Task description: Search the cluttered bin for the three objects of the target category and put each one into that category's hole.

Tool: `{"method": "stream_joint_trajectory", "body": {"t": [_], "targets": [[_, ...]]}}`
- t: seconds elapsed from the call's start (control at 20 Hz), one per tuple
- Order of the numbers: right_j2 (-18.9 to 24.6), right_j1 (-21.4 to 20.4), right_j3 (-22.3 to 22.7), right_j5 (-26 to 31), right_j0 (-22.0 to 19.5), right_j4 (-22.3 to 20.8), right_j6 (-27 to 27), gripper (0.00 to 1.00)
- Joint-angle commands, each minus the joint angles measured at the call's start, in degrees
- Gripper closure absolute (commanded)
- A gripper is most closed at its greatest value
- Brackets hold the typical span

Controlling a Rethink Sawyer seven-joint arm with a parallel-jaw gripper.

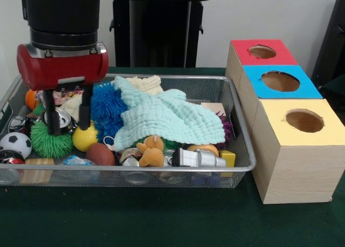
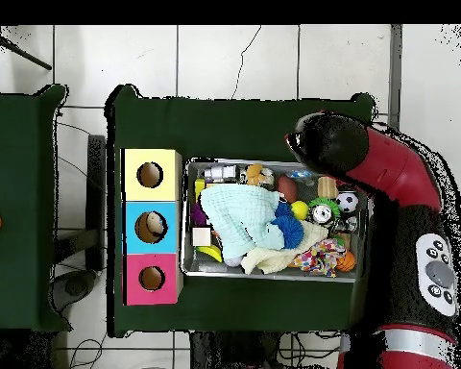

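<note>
A wire mesh bin (image 1: 237, 117) on the green table is heaped with toys, cans and cloths. My gripper (image 1: 69, 124) hovers above its left end, open, with the fingers (image 1: 54, 123) high above the toys. Close by lie a yellow ball (image 1: 85, 139), a green spiky ball (image 1: 49, 143), a blue spiky ball (image 1: 107, 102) and a soccer ball (image 1: 15, 143). A pale teal cloth (image 1: 175, 120) (image 2: 239, 216) covers the bin's middle. In the overhead view the arm (image 2: 369, 168) hides the gripper.
Three boxes with round holes stand beside the bin: red-topped (image 1: 242, 47) (image 2: 133, 279), blue-topped (image 1: 253, 77) (image 2: 133, 228), yellow-topped (image 1: 296, 166) (image 2: 133, 175). Something tan shows in the blue hole from overhead. A brown football (image 1: 101, 153), an orange plush toy (image 1: 151, 152) and more cans lie near the bin's front wall.
</note>
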Motion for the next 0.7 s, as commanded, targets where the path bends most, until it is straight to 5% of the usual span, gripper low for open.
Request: {"method": "stream_joint_trajectory", "body": {"t": [0.05, 0.35, 0.7], "targets": [[-5.92, 3.16, -5.29, 15.95, 2.34, 4.94, 28.73, 1.00], [-6.72, 4.81, -6.46, 16.32, 2.91, 5.72, 28.61, 1.00], [-3.50, 13.77, -10.53, 10.58, 1.95, 6.88, 27.91, 1.00]]}}
